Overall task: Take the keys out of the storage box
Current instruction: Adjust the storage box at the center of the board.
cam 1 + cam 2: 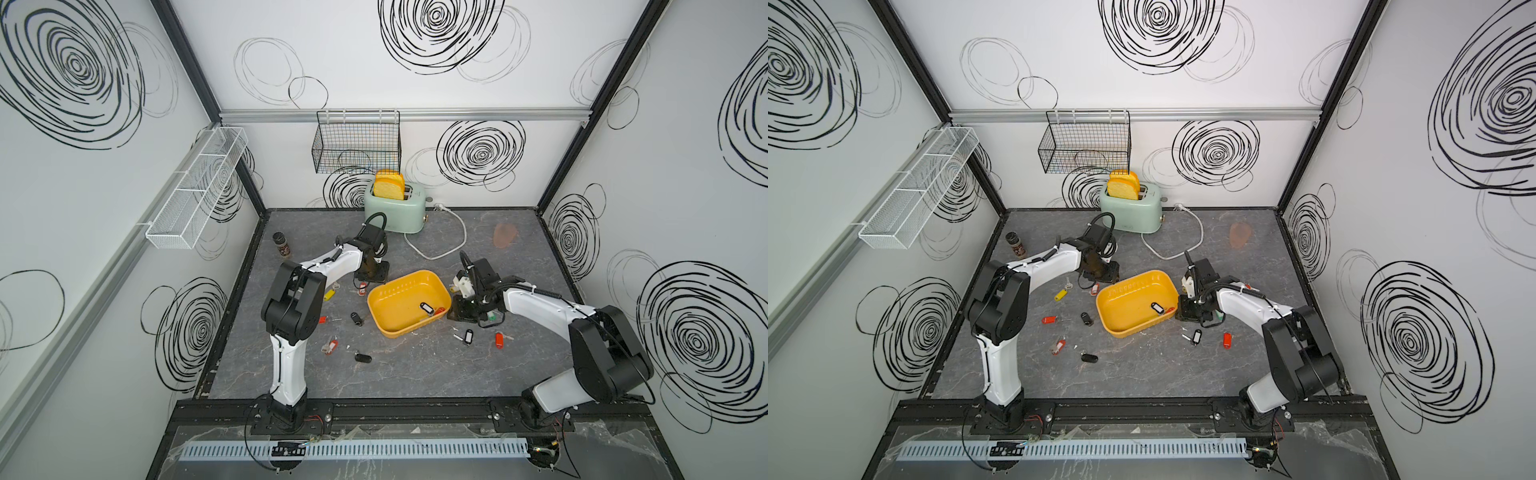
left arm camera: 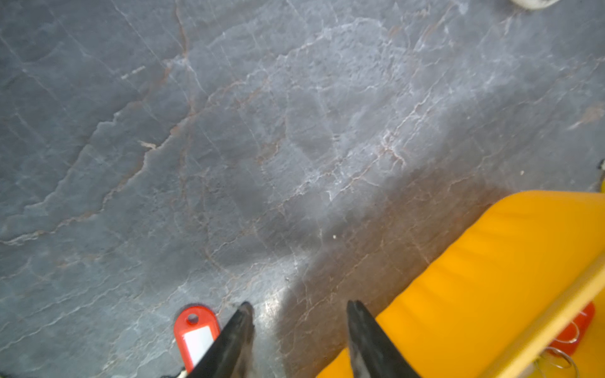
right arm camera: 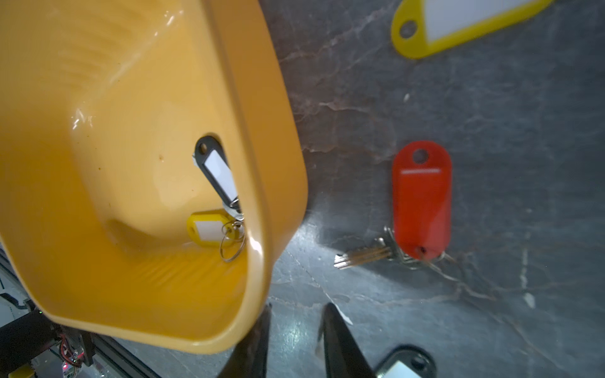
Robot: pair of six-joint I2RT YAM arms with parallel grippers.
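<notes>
The yellow storage box (image 1: 399, 328) sits mid-table, and its outer wall (image 2: 491, 278) fills a corner of the left wrist view. Inside it lie a black-tagged key (image 3: 216, 170), a yellow-tagged one (image 3: 208, 229) and a red tag (image 1: 440, 310). Several other keys lie on the table around the box, among them a red tag (image 2: 196, 333) beside my left fingers and a red-tagged key (image 3: 422, 199). My left gripper (image 2: 299, 309) stands open over bare table at the box's far-left corner. At the box's right end my right gripper (image 3: 296, 311) is open with a narrow gap, and the box's rim overlaps one finger.
A mint toaster (image 1: 395, 205) with bread stands at the back, its white cord (image 1: 449, 237) looping over the table. A dark jar (image 1: 281, 243) is at the far left. A black wire basket (image 1: 357, 143) and a white mesh rack (image 1: 199, 187) hang on the walls.
</notes>
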